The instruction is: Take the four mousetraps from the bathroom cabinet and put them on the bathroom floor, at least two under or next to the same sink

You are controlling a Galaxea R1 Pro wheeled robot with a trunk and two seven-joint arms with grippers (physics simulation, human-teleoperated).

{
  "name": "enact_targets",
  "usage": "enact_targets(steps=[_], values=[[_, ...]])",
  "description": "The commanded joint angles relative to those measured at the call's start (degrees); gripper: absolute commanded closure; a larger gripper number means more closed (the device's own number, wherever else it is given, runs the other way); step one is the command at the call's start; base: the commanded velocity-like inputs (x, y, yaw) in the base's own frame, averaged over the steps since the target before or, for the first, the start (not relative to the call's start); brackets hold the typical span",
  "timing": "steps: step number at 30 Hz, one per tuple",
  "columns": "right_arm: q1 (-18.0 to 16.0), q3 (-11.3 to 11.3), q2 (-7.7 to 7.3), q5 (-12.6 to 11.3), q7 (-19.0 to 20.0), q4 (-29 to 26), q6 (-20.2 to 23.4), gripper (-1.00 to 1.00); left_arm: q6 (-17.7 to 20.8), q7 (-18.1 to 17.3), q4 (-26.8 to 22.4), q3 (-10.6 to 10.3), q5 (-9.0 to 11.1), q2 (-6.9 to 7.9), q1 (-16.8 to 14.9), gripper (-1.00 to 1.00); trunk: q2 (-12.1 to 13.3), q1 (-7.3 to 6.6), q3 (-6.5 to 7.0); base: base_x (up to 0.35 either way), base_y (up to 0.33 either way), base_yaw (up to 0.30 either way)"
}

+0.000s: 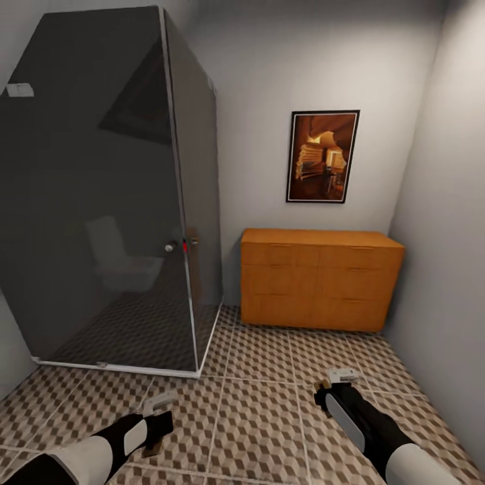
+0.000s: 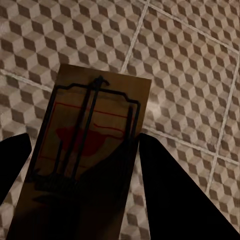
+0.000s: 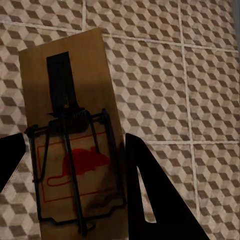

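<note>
My left gripper (image 1: pixel 158 421) hangs low over the cube-patterned bathroom floor (image 1: pixel 259 417), shut on a tan mousetrap (image 2: pixel 95 115) with dark wire and a red spot. In the left wrist view its dark fingers (image 2: pixel 160 175) flank the board. My right gripper (image 1: pixel 335 384) is shut on a second mousetrap (image 3: pixel 70 100), held flat above the tiles between its fingers (image 3: pixel 145 180). The orange-brown cabinet (image 1: pixel 320 279) stands against the far wall, ahead and to the right, its drawers closed. The bathroom sink is out of view.
A dark glass shower enclosure (image 1: pixel 114 195) fills the left side, its corner near the cabinet. A framed picture (image 1: pixel 322 156) hangs above the cabinet. A grey wall (image 1: pixel 444 256) runs close along the right. Open tiles lie between me and the cabinet.
</note>
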Motion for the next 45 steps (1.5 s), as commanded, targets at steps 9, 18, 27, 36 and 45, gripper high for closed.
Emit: enact_targets(steps=[9, 18, 27, 36, 45], values=[[-0.1, 0.3, 2.12, -0.5, 0.4, 2.5, 0.1, 1.0, 0.1, -0.1, 0.2, -0.3, 0.9, 0.66, 0.5, 1.0, 0.0, 0.0, -0.07, 0.0, 0.0, 0.286], [-0.1, 0.3, 5.55, 0.0, 0.6, 6.4, -0.4, 1.0, -5.5, 0.0, 0.1, -0.3, 8.8, 1.72, 2.4, 1.0, 0.0, 0.0, -0.07, 0.0, 0.0, 0.099], [-0.1, 0.3, 5.45, 0.0, 0.7, 6.4, -0.5, 1.0, -5.8, 0.3, 0.1, -0.3, 9.4, 2.12, 2.4, 1.0, 0.0, 0.0, -0.07, 0.0, 0.0, 0.205], [-0.1, 0.4, 5.47, 0.1, 0.8, 6.4, -0.5, 1.0, -5.8, 0.6, 0.1, -0.3, 9.5, 2.15, 2.4, 1.0, 0.0, 0.0, -0.07, 0.0, 0.0, 0.015], [-0.1, 2.5, 5.62, 0.0, 0.7, 6.4, -0.3, 1.0, -5.8, 0.6, 0.2, -0.3, 9.4, 2.15, 2.4, 1.0, 0.0, 0.0, -0.07, 0.0, 0.0, 0.053]])
